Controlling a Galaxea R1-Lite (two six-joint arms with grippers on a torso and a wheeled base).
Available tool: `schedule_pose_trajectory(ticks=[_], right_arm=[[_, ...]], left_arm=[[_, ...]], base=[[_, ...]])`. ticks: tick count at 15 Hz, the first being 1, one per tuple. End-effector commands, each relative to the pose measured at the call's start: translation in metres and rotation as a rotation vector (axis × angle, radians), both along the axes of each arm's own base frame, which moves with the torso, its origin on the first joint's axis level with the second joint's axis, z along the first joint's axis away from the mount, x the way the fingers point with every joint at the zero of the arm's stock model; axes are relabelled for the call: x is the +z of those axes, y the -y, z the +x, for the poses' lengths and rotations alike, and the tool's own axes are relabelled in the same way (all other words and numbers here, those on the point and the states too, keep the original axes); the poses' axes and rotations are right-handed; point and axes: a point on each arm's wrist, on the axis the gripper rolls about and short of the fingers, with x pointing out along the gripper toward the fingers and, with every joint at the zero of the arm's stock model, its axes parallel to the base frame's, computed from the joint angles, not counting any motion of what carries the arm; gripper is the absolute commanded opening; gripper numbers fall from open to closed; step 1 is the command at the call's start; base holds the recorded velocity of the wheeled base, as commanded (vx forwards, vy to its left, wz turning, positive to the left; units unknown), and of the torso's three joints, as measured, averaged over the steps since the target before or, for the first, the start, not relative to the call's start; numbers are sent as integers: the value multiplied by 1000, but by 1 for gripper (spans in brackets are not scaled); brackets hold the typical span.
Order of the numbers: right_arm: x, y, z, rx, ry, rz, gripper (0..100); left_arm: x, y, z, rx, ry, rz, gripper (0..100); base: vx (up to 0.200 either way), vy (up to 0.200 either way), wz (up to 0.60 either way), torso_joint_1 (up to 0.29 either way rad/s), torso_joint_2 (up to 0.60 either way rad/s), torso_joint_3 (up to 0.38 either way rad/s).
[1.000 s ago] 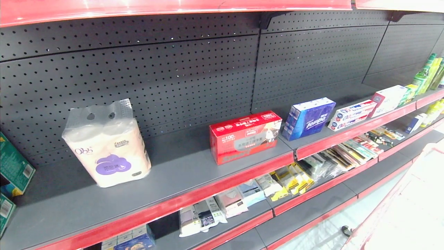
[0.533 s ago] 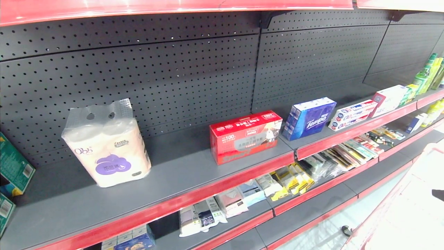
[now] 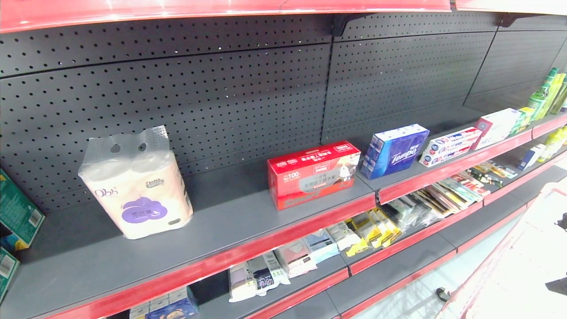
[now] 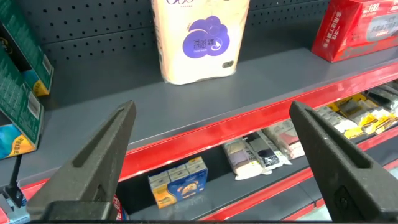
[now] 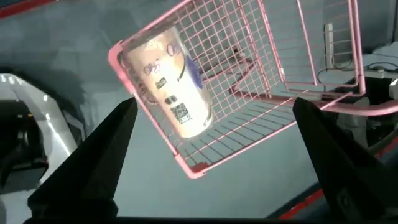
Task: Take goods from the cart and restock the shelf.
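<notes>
White plastic-wrapped roll pack is in the cart, not yet picked.

Right wrist view: the pack lies on its side in the pink wire cart, tucked into one corner of the basket, floor visible thru the mesh. Right gripper hangs above it, fingers spread wide, nothing betw. them, no contact. Step in hand, as I judge it: the pick from the cart.
- Centre over the pack's middle.
- Turn the wrist so the fingers straddle its narrower width, not its length.
- Go down w/o snagging the wire walls close beside it.
- Rolls are soft and the film looks slick, so squeeze enough to dent slightly, no more.

Left wrist view: left gripper is likewise wide apart and empty, facing the grey metal shelf deck. A matching roll pack w/ purple print stands upright there. Red carton and green box flank it, each well apart from it.

Head view: the matching roll pack stands toward the robot's left on the shelf deck, w/ a bare stretch betw. it and the red carton. Prob. the best slot. The cart sits low at the robot's right.
- Lift clear of the cart rim before swinging over.
- Set the pack upright just beside its twin, print to the front.
</notes>
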Motion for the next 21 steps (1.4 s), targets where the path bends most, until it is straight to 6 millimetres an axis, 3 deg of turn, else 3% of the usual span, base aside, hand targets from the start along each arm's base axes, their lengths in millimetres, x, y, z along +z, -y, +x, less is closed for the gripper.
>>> schedule_pose_trajectory(ticks=[1,5,9,21], right_arm=[[-55,14,15,23,-91,41,100],[-72,27,18,51,-132,25,100],[-82,47,0,79,-209,2,100],[-94,38,6,137,-249,32,100]], left_arm=[[0,0,0,0,-1,0,100],[0,0,0,0,-1,0,100],[0,0,0,-1,-1,0,100],[0,0,0,0,-1,0,100]], base=[[0,0,0,0,0,0],[0,0,0,0,0,0],[0,0,0,0,0,0],[0,0,0,-117,248,129]])
